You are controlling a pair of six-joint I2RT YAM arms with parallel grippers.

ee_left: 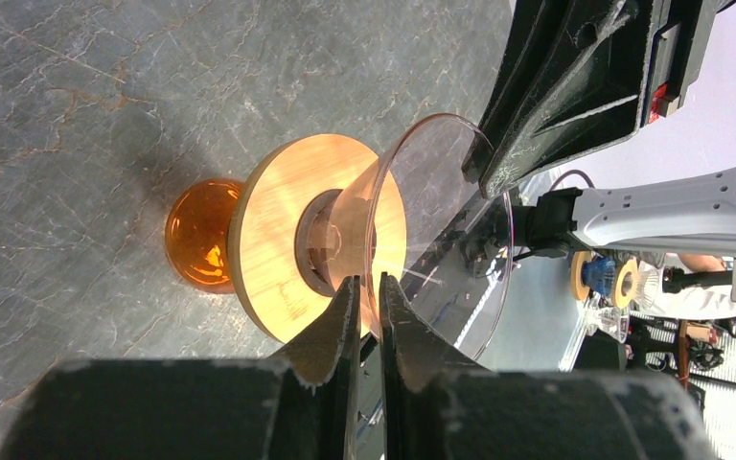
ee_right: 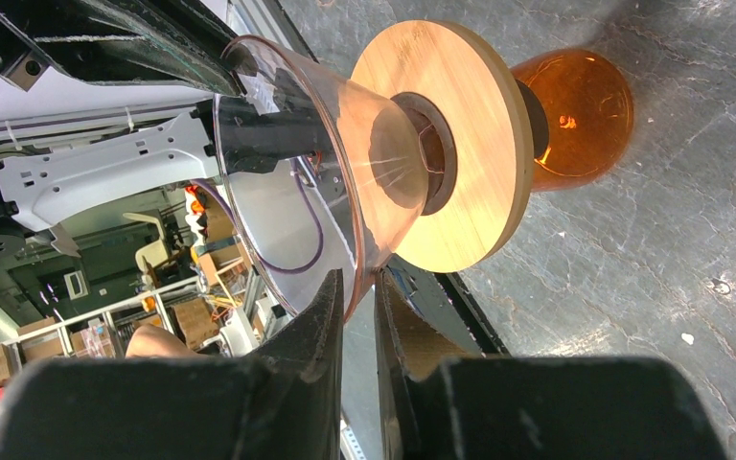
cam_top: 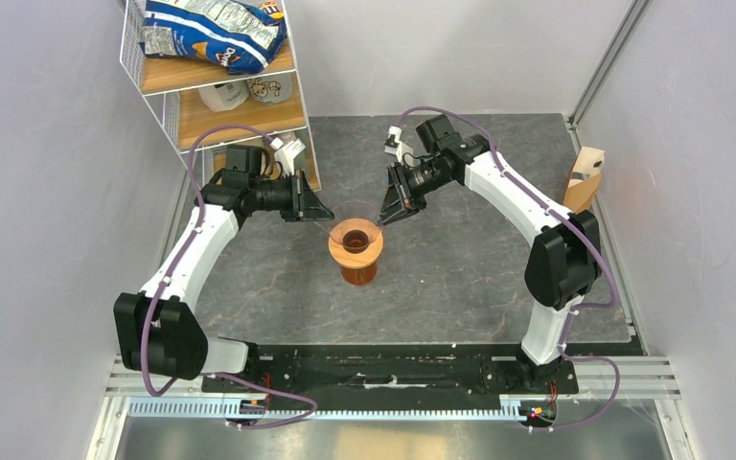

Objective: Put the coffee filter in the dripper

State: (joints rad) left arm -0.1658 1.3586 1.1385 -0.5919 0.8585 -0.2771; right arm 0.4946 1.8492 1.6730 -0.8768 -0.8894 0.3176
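— Left gripper (ee_left: 368, 281): what is it doing?

— Its two fingers are pressed nearly together. They pinch the thin rim of a clear cone (ee_left: 441, 240). The rim sits right in the little gap between them.

— And the right gripper (ee_right: 356, 283)?

— Same thing. It pinches the same rim on the other side, with its fingers close together too.

— Where is the dripper (ee_left: 278, 240)?

— It is the round wooden ring near the middle of the table (cam_top: 460, 268). The cone's small end sits in the ring's dark hole, and the wide end opens upward. The ring rests on top of an orange glass pot (ee_left: 201, 235).

— Where do the grippers sit around it?

— Seen from above, the left one is at 10 o'clock from the ring. The right one is at 1 o'clock. Both lean in toward the cone.

— What else is there?

— A wire shelf (cam_top: 220, 105) stands at 11 o'clock, just behind the left arm, with a blue snack bag (cam_top: 216, 34) on top. Far off at 3 o'clock, at the table's edge, is a pale wooden stand (cam_top: 586, 168). A tan-brown piece (cam_top: 580, 199) shows at its lower part. It is too small to tell if that is the coffee filter.
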